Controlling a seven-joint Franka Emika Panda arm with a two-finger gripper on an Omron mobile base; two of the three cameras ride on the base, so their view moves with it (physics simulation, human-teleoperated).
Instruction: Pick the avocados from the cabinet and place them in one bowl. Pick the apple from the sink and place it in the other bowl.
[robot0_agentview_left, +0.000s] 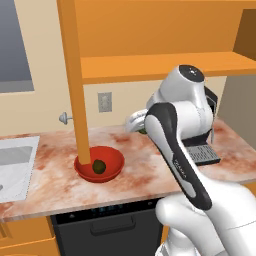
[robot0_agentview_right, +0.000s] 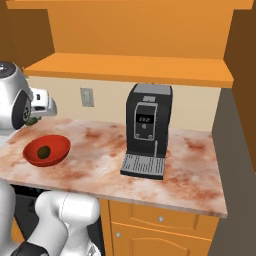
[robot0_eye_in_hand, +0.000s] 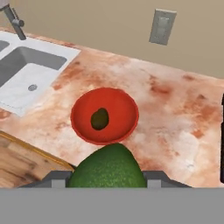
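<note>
My gripper (robot0_eye_in_hand: 107, 179) is shut on a dark green avocado (robot0_eye_in_hand: 108, 168), held above the counter just to the right of the red bowl (robot0_eye_in_hand: 78, 127). In the left base view the gripper (robot0_agentview_left: 140, 125) hangs behind and right of the bowl (robot0_agentview_left: 112, 165), with a bit of the green fruit (robot0_agentview_left: 142, 131) showing under it. An olive-brown avocado (robot0_eye_in_hand: 99, 118) lies inside the red bowl. The orange cabinet shelf (robot0_agentview_left: 165, 65) runs above. To the left is the grey sink (robot0_eye_in_hand: 30, 74). The apple and the other bowl are out of view.
The cabinet's tall orange door panel (robot0_agentview_left: 75, 75) stands open in front of the bowl's left side. A black coffee machine (robot0_agentview_right: 146, 130) stands on the counter to the right. A faucet (robot0_eye_in_hand: 13, 19) rises behind the sink, and a wall outlet (robot0_eye_in_hand: 162, 27) sits behind the counter.
</note>
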